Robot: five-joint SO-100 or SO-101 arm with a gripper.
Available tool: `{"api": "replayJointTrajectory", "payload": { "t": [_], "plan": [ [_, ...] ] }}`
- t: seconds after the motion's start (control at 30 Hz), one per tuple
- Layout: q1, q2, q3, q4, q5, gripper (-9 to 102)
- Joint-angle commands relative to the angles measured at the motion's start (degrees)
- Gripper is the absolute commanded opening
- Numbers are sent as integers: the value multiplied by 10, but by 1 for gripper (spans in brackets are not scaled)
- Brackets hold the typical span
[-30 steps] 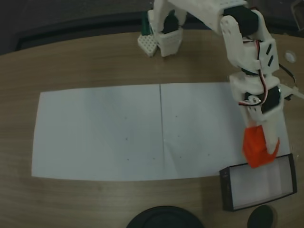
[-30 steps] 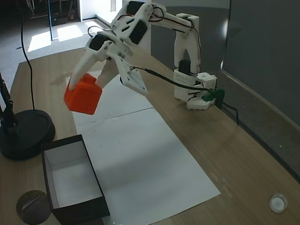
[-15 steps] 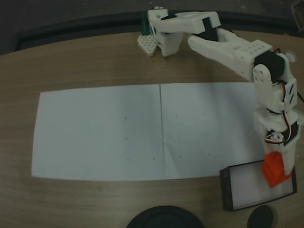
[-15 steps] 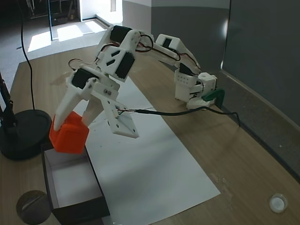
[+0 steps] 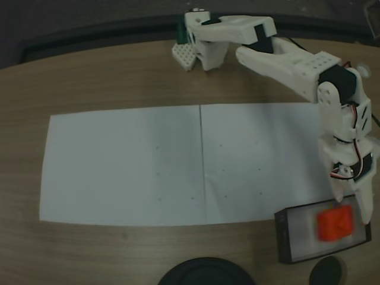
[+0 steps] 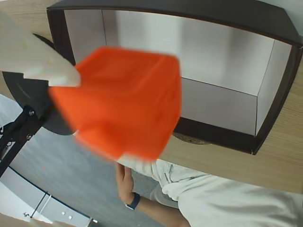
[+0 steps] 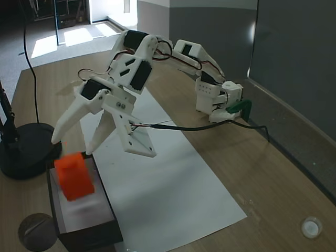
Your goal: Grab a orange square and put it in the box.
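- Tool (image 7: 73, 145): we record it released, fingers spread, nothing held, poised over the box (image 7: 105, 231).
- Orange square (image 7: 74, 176): just below the tool's tips, within the box walls; blurred in the wrist view (image 6: 125, 101).
- Paper sheet (image 5: 148, 166): beside the tool, on the wooden surface (image 5: 119, 77).

One fixed view is dim and bowed at its edges; the orange square (image 6: 124, 101) smears with motion blur in the wrist view.

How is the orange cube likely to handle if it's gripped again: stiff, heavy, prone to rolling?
The orange square probably won't roll: its faces look flat. It seems stiff, its shape staying boxy in the wrist view. Likely light, being small beside the box.
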Motion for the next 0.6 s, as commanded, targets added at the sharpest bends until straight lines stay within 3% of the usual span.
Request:
{"api": "replayJointTrajectory", "payload": {
  "t": [0.0, 0.17, 0.27, 0.4, 0.57],
  "plan": [
    [1, 20, -41, 2, 4, 30],
    [4, 29, -41, 4, 0, 29],
    [18, 38, -59, 33, 0, 17],
    [56, 81, -88, 111, -39, 0],
    [112, 197, -143, 233, -17, 0]
  ]
}}
